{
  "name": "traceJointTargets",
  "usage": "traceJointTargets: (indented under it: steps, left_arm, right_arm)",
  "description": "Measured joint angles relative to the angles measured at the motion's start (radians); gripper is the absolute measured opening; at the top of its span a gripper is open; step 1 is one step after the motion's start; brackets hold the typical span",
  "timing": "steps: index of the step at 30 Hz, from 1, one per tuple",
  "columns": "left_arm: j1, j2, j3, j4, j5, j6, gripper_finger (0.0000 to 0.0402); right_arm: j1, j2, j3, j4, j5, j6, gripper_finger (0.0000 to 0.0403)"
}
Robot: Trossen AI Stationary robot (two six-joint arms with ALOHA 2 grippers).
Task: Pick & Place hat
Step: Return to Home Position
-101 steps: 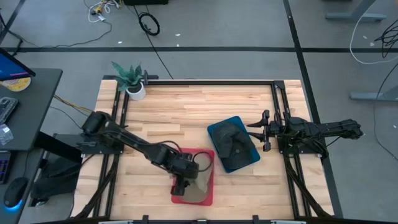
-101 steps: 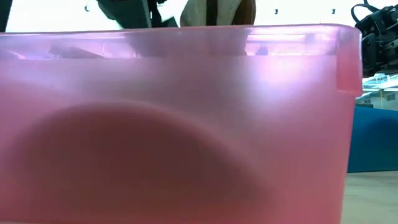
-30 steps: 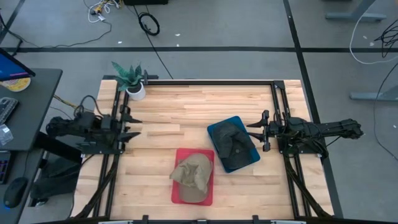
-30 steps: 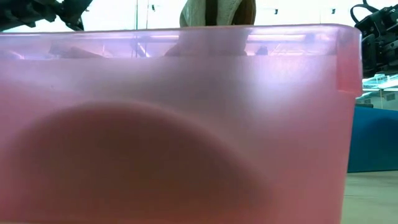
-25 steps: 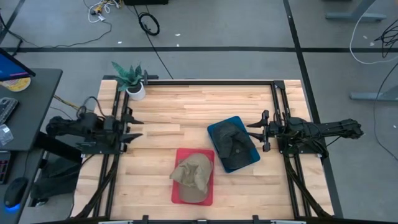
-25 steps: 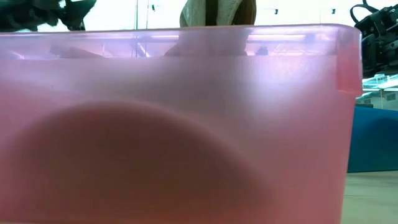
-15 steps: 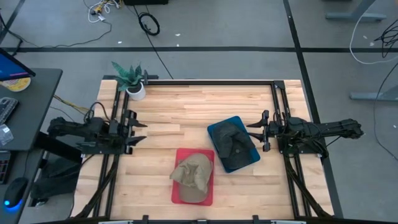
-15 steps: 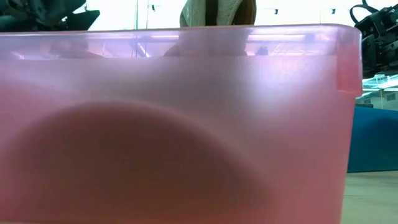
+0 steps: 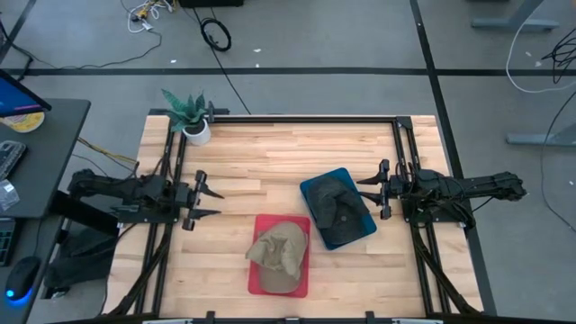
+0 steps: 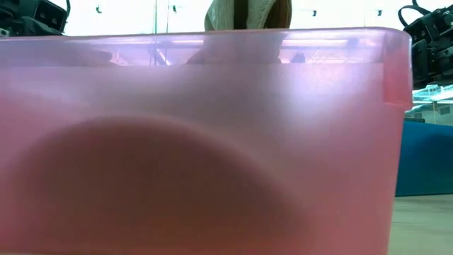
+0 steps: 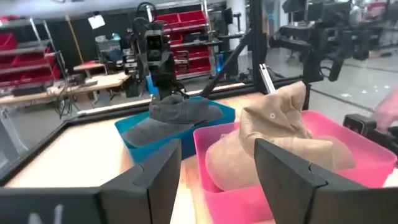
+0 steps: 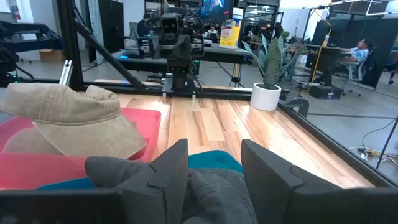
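Fingers: left gripper [image 9: 208,202] apart, empty, at left side of pale wooden surface [image 9: 270,162]; right gripper [image 9: 367,192] apart, empty, just beside blue plastic bin [image 9: 357,232].
Cap: tan-brown fabric baseball cap [image 9: 279,252] lying in red plastic bin [image 9: 306,270], crown poking above rim.
Handling: likely light, soft, crushable; brim probably the stiffest part.
Grip: brim edge, or a pinched fold of crown.
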Motion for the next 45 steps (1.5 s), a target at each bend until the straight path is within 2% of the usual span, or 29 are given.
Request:
traceJointTargets:
  steps: [45]
  left_arm:
    - [0.000, 0.025, -0.001, 0.026, -0.010, -0.012, 0.0209]
  right_arm:
    - [0.000, 0.000, 0.000, 0.000, 0.000, 0.000, 0.0155]
